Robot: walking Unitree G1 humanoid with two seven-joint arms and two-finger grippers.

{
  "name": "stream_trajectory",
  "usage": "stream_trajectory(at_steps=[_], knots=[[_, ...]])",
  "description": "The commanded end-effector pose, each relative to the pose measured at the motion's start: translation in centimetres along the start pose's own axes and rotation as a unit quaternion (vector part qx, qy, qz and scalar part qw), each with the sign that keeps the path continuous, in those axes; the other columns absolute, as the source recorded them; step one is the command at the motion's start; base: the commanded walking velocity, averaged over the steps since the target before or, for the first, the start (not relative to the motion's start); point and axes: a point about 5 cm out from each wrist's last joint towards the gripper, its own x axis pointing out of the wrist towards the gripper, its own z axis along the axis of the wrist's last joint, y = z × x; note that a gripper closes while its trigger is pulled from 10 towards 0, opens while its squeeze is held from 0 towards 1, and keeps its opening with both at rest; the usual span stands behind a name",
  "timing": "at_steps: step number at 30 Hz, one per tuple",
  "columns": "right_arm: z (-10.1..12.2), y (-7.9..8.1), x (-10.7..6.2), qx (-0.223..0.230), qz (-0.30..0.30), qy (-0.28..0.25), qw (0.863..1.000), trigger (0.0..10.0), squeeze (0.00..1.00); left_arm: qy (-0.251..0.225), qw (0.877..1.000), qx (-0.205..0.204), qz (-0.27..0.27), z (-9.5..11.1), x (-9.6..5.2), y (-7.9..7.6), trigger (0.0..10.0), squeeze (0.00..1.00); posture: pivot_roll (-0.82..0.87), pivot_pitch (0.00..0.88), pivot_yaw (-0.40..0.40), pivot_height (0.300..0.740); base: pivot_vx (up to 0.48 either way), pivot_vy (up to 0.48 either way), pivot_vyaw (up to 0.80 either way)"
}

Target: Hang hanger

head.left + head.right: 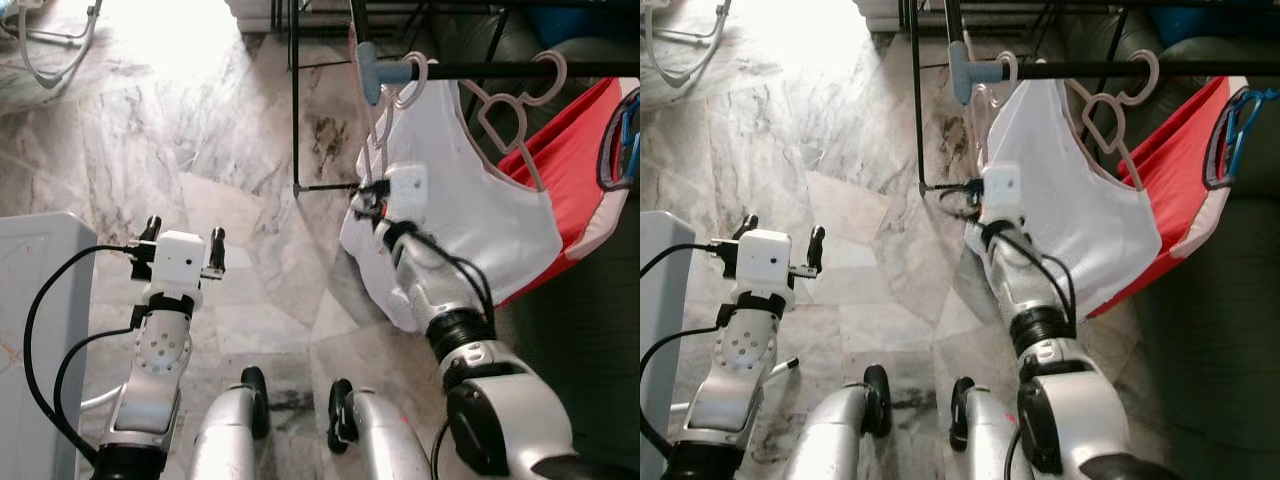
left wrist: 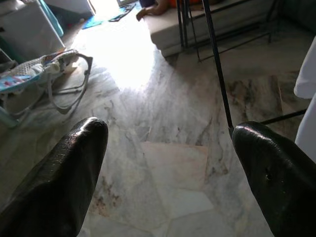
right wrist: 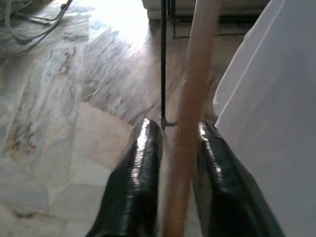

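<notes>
Glossy veined marble floor (image 1: 200,120), matt black metal rail (image 1: 520,70), smooth pink plastic hanger (image 3: 190,113), white cloth garment (image 1: 470,210).

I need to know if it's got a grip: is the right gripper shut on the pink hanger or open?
Open a little. In the right wrist view the right gripper has both black fingers a little apart, with a gap beside the pink hanger bar.

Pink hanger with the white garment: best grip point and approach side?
Grip the pink hanger on its straight lower bar, coming from below at the end away from the white garment. That bar is thin, bare and fits between two fingers; the hook must stay free for the black rail. The right gripper is not shut on it there. The left gripper is open.
</notes>
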Motion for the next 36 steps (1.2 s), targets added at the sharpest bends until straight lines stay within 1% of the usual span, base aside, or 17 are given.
stream_trajectory(at_steps=[1, 5, 6, 10, 12, 15, 18, 20, 21, 22, 25, 27, 29, 31, 32, 34, 36], knots=[[-0.1, -0.5, -0.2, -0.014, -0.005, -0.003, 1.0, 10.0, 1.0, 0.013, 1.0, 0.003, -0.004, -0.5, -0.3, -0.2, 10.0, 0.0, 0.04, 0.321, -0.075, 0.74, 0.0, 0.0, 0.0], [0.4, -1.5, -0.4, -0.034, -0.014, -0.02, 0.999, 10.0, 1.0, 0.017, 1.0, 0.006, -0.004, -0.6, -0.2, -0.2, 10.0, 0.0, 0.04, 0.32, -0.076, 0.74, 0.0, 0.0, 0.0], [0.5, -2.0, -0.6, -0.035, -0.019, -0.021, 0.999, 10.0, 1.0, 0.017, 1.0, 0.006, -0.004, -0.6, -0.2, -0.2, 10.0, 0.0, 0.03, 0.318, -0.078, 0.74, 0.0, 0.0, 0.0], [0.6, -2.6, -0.8, -0.037, -0.027, -0.027, 0.999, 10.0, 1.0, 0.017, 1.0, 0.005, -0.004, -0.6, -0.1, -0.2, 10.0, 0.0, 0.03, 0.316, -0.079, 0.74, 0.0, 0.0, 0.0], [1.2, -3.0, -1.2, -0.035, -0.027, -0.048, 0.998, 10.0, 1.0, 0.016, 1.0, 0.004, -0.005, -0.6, -0.2, -0.3, 10.0, 0.0, 0.03, 0.316, -0.079, 0.74, 0.0, 0.0, 0.0], [1.6, -2.9, -1.5, -0.041, -0.017, -0.071, 0.996, 10.0, 1.0, 0.018, 1.0, 0.004, -0.006, -0.7, -0.2, -0.3, 10.0, 0.0, 0.03, 0.317, -0.076, 0.74, 0.0, 0.0, 0.0], [1.4, -3.2, -2.0, -0.042, -0.019, -0.066, 0.997, 10.0, 1.0, 0.02, 1.0, 0.005, -0.01, -0.8, -0.3, -0.4, 10.0, 0.0, 0.02, 0.318, -0.073, 0.74, 0.0, 0.0, 0.0], [0.9, -3.1, -2.6, -0.042, -0.012, -0.061, 0.997, 10.0, 1.0, 0.02, 1.0, 0.006, -0.014, -0.8, -0.2, -0.5, 10.0, 0.0, 0.02, 0.319, -0.068, 0.74, 0.0, 0.0, 0.0], [0.9, -3.1, -2.8, -0.044, -0.009, -0.064, 0.997, 10.0, 1.0, 0.02, 1.0, 0.006, -0.014, -0.8, -0.2, -0.5, 10.0, 0.0, 0.01, 0.319, -0.07, 0.74, 0.0, 0.0, 0.0], [0.9, -2.8, -3.4, -0.059, 0.003, -0.074, 0.995, 10.0, 1.0, 0.019, 1.0, 0.007, -0.014, -0.8, -0.1, -0.5, 10.0, 0.0, 0.01, 0.318, -0.072, 0.74, 0.0, 0.0, 0.0], [0.7, -2.2, -4.5, -0.068, 0.026, -0.087, 0.994, 10.0, 1.0, 0.014, 1.0, 0.009, -0.012, -0.6, -0.1, -0.4, 10.0, 0.0, 0.01, 0.318, -0.074, 0.74, 0.0, 0.0, 0.0], [0.5, -2.3, -4.9, -0.073, 0.024, -0.09, 0.993, 10.0, 1.0, 0.013, 1.0, 0.006, -0.008, -0.6, -0.2, -0.4, 10.0, 0.0, 0.02, 0.316, -0.079, 0.74, 0.0, 0.0, 0.0], [0.3, -2.6, -5.5, -0.066, 0.002, -0.093, 0.993, 10.0, 1.0, 0.018, 1.0, 0.001, -0.002, -0.7, -0.5, -0.4, 10.0, 0.0, 0.02, 0.311, -0.08, 0.74, 0.0, 0.0, 0.0], [0.5, -3.0, -6.1, -0.056, -0.019, -0.115, 0.992, 10.0, 1.0, 0.028, 1.0, -0.012, 0.002, -1.0, -0.9, -0.4, 10.0, 0.0, 0.03, 0.305, -0.077, 0.74, 0.0, 0.0, 0.0], [1.0, -3.4, -6.5, -0.042, -0.044, -0.138, 0.989, 10.0, 1.0, 0.025, 1.0, -0.013, 0.0, -0.9, -1.3, -0.4, 10.0, 0.0, 0.03, 0.303, -0.071, 0.74, 0.0, 0.0, 0.0], [1.4, -3.9, -6.8, -0.03, -0.064, -0.15, 0.986, 10.0, 1.0, 0.02, 1.0, -0.009, -0.003, -0.8, -1.5, -0.3, 10.0, 0.0, 0.03, 0.301, -0.069, 0.74, 0.0, 0.0, 0.0], [1.7, -5.1, -7.4, -0.029, -0.109, -0.157, 0.981, 10.0, 1.0, 0.021, 1.0, -0.009, 0.0, -0.9, -1.8, -0.1, 10.0, 0.0, 0.03, 0.295, -0.072, 0.74, 0.0, 0.0, 0.0]])
